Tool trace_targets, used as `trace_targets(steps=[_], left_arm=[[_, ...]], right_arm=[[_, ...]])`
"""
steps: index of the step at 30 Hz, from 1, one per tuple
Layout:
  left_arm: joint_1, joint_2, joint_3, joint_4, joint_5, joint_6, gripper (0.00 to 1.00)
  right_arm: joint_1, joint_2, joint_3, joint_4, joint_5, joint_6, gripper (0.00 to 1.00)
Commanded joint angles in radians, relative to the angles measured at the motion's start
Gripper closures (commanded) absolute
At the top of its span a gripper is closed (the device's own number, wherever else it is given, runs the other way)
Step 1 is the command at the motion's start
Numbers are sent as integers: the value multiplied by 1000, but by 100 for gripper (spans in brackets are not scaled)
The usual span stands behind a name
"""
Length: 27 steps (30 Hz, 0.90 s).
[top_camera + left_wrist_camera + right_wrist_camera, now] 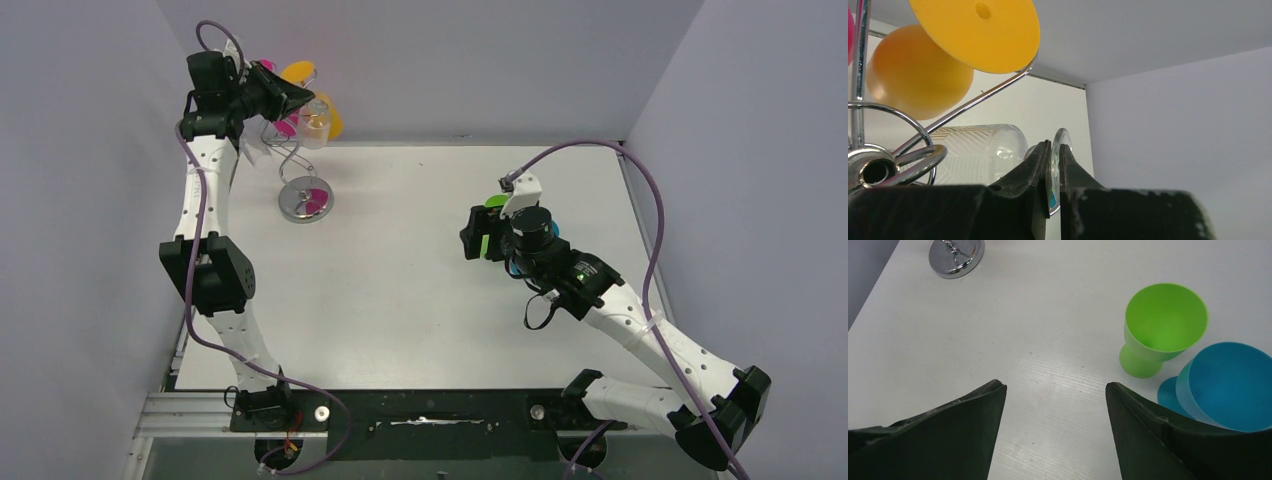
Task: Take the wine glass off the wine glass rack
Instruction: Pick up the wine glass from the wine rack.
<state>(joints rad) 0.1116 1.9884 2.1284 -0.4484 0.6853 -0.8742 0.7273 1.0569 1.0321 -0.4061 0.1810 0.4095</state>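
- My left gripper [1054,152] is clamped on the foot of the clear wine glass [980,150], at the wine glass rack [293,203] near the far-left corner of the surface [420,290]; the stem is hidden.
- My right gripper [1055,395] gapes wide and holds nothing.

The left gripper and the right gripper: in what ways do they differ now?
The left gripper is shut on the foot of the clear wine glass; the right gripper is open and holds nothing. The left gripper is up at the wine glass rack; the right gripper hangs over the table near the green cup and the blue cup. Both have dark fingers.
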Motion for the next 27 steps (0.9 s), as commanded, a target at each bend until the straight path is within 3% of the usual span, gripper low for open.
trace_targets(steps=[1,11,17,27], left_arm=[[12,-59,85,20,-44,44,100],[11,-39,151,-30,-74,63,100],[11,-99,13,158,19,-68,100],[-1,-136,-78,127,16,-23,100]], right_arm=[[0,-31,7,42,38,5,25],[1,-53,7,29,56,0,25],[-2,-41,35,12,43,-27,25],[-2,-65,4,20,44,-5,25]])
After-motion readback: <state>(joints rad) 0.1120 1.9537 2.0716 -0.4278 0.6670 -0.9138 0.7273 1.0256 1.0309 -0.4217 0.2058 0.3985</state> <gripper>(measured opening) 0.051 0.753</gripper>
